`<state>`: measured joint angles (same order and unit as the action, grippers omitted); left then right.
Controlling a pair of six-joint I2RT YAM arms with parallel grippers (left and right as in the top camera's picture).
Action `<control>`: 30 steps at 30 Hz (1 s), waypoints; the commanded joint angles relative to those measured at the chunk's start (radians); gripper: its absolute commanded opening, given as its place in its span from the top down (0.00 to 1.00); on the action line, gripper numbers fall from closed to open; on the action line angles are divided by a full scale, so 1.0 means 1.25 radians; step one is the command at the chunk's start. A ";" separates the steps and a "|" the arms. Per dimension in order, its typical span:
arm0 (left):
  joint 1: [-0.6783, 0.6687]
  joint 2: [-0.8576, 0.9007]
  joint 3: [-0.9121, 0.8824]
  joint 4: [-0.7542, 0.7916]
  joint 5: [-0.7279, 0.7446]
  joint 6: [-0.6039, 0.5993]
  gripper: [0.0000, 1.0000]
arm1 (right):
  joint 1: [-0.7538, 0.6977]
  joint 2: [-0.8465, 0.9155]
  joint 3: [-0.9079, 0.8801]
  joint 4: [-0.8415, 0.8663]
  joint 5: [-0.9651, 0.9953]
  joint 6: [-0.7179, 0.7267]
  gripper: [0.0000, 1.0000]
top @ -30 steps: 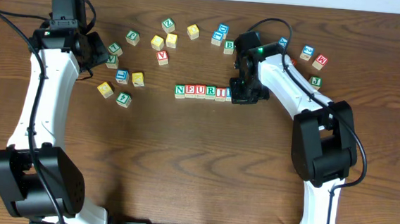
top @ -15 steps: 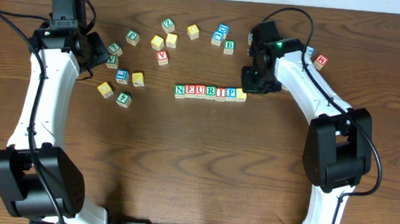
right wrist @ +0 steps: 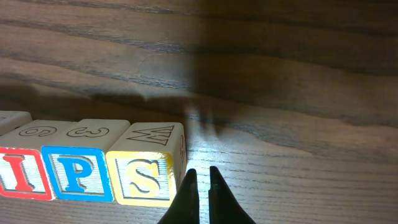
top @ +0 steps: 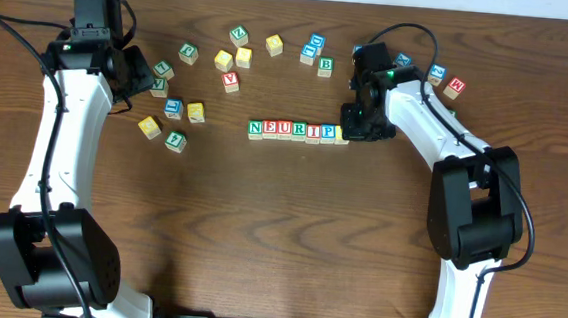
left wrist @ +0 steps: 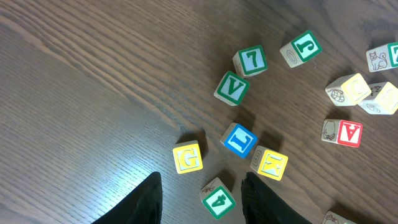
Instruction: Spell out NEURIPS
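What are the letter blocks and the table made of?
The letter blocks look like wood: the S block shows pale bare edges around shiny yellow paint. The table looks like dark wood, or maybe a wood-look top: long grain lines run across it, with a soft shine.

A dark wooden table (top: 258, 237) is shown. At its middle a straight row of seven lettered cubes (top: 298, 132) is laid, side touching side. Loose cubes (top: 174, 108) are scattered beyond it, clustered mostly at the left.
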<state>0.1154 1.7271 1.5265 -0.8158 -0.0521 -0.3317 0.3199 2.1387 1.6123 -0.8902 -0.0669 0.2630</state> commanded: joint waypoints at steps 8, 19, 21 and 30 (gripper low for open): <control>0.003 0.001 -0.002 -0.005 -0.010 0.016 0.59 | 0.015 0.004 -0.004 0.013 -0.012 -0.026 0.98; 0.003 0.001 -0.020 -0.005 -0.010 0.016 0.59 | 0.016 0.004 -0.004 0.009 -0.024 -0.036 0.99; 0.003 0.001 -0.020 -0.005 -0.010 0.016 0.58 | 0.016 0.004 -0.003 0.008 -0.027 -0.036 0.99; 0.003 0.001 -0.020 -0.005 -0.010 0.016 0.58 | 0.015 -0.020 0.077 -0.066 0.004 -0.065 0.98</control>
<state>0.1154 1.7271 1.5131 -0.8169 -0.0521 -0.3317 0.3332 2.1387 1.6314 -0.9390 -0.0891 0.2066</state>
